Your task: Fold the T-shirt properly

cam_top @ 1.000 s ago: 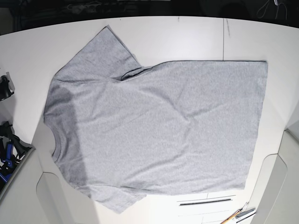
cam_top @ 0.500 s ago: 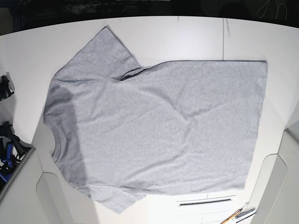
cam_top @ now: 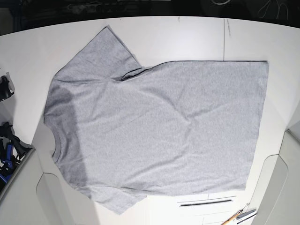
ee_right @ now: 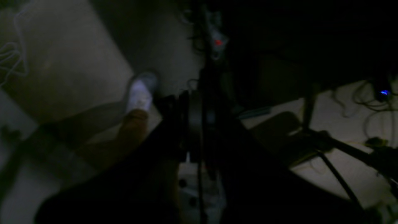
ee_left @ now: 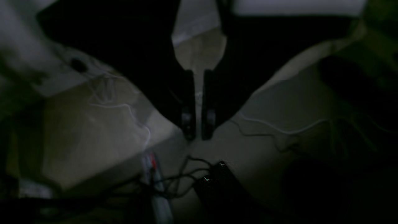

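**Operator:** Grey heather fabric: confirm the position of the T-shirt (cam_top: 159, 126).

**Technician:** It lies spread flat on the white table (cam_top: 187, 37), filling most of the base view. The neck opening sits at the left edge, the hem runs down the right side, one sleeve points to the upper left and the other to the lower left. The plain side faces up. Shallow wrinkles cross the middle.

**Operator:** Gripper status?

**Technician:** Neither arm reaches over the shirt in the base view. In the left wrist view, the left gripper (ee_left: 198, 130) hangs at frame centre over a dim floor with cables, its jaws nearly together with a thin gap and nothing between them. The right wrist view is too dark; for the right gripper I cannot tell whether the fingers are apart or together.

**Operator:** Failure risks from this state?

**Technician:** In my judgement, folding over the central wrinkles would lock creases in. The upper-left sleeve is bunched at its seam; pinching there could lift two layers and skew the fold. Uneven lifts by the two arms would drag the hem off line.
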{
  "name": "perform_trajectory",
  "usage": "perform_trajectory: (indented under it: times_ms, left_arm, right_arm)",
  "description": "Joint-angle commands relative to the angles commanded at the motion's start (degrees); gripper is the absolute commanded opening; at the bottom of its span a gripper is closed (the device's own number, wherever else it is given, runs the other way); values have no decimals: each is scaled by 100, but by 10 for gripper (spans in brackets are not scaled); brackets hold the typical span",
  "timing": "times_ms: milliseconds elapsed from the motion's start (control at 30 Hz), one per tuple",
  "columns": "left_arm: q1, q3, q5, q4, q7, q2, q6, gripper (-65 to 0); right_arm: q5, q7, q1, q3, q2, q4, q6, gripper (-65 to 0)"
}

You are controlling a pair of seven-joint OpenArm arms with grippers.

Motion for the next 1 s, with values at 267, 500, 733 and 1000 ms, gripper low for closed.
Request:
perform_trajectory:
  times_ms: [267,500,733,1000]
  left_arm:
    - [33,-1060,-863,575,372,0,-544,-576]
    - [31,-1637,-1419,632,433,0,-595,-576]
    - [26,-2037,-1836,632,428,0,-883,-576]
    - [24,-2249,-1910,796,365,0,-885,-576]
  right_arm:
    - [42,-603,-2,7,2,946,-42,-638]
    - [387,-601,0,96,0,2004,-44,-639]
    - [1397,-549,31,1537,-92,2885,70,-650]
    - [3593,-544,31,4280,-1191,2889,1123,-650]
